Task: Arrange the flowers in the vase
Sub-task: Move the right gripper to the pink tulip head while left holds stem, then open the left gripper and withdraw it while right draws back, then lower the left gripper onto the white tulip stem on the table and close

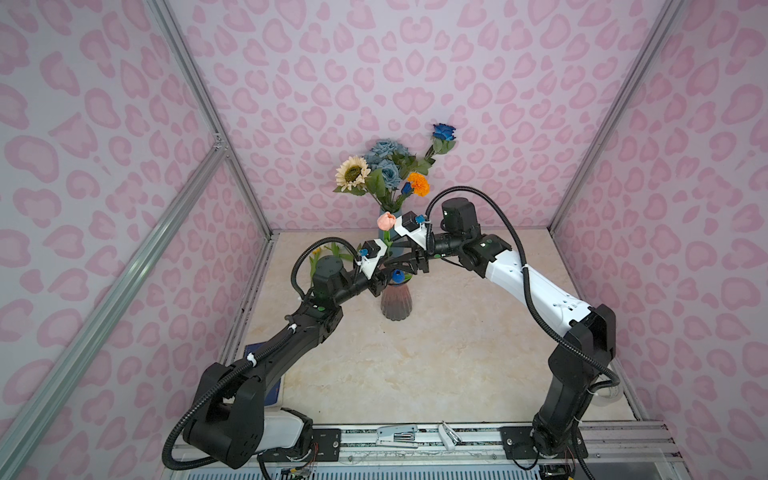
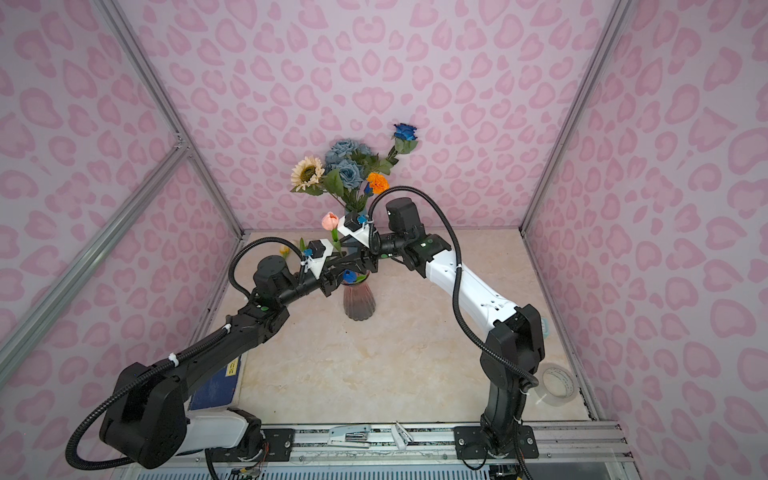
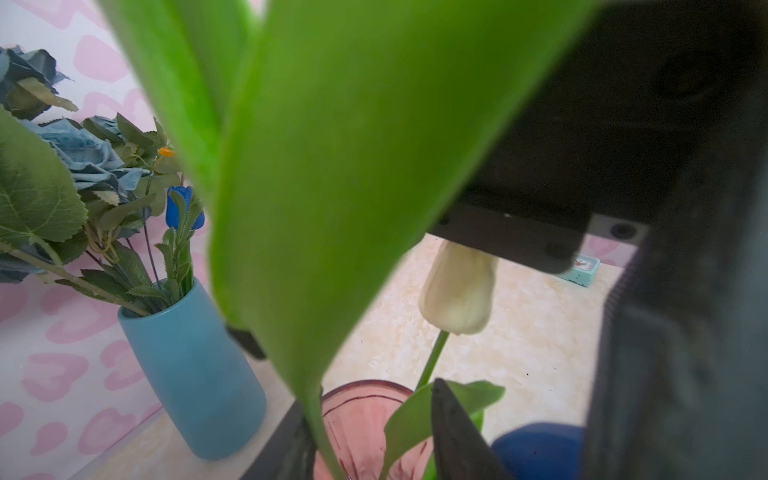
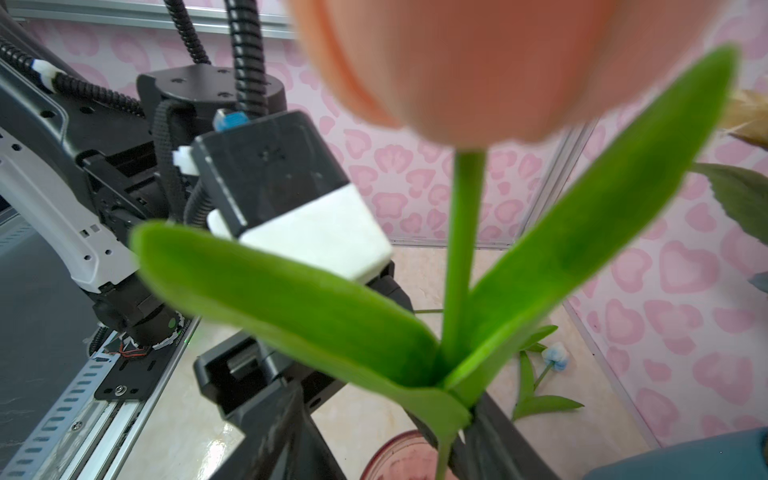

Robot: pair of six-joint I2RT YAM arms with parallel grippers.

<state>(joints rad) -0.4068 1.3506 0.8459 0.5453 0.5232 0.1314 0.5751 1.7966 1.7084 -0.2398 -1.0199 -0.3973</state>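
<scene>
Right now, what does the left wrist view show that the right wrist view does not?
Only the left wrist view: a white tulip and a small teal box on the table. Only the right wrist view: the pink tulip bloom, the left arm, and a pale tulip lying on the table. Both: the pink vase rim and green tulip leaves.

between the fingers of the right pincer [image 4: 386,419], a pink tulip [image 4: 457,62] with smooth, matt, rubbery-looking petals and soft, felt-like green leaves. just below that pincer, a pink vase [image 1: 395,303] of ribbed, see-through, glossy glass. beyond the left pincer [image 3: 365,419], a blue vase [image 3: 191,374], smooth, opaque, satin. in it, cloth-like flowers [image 1: 386,166] with matt, veined leaves. under both pincers, a polished, marble-look table [image 1: 436,353]. all round them, matt printed walls [image 1: 104,124] edged with brushed metal bars [image 1: 124,286]. behind each pincer, arms [image 1: 540,286] of matt black and glossy white plastic, with ribbed black hose [image 1: 511,232].
</scene>
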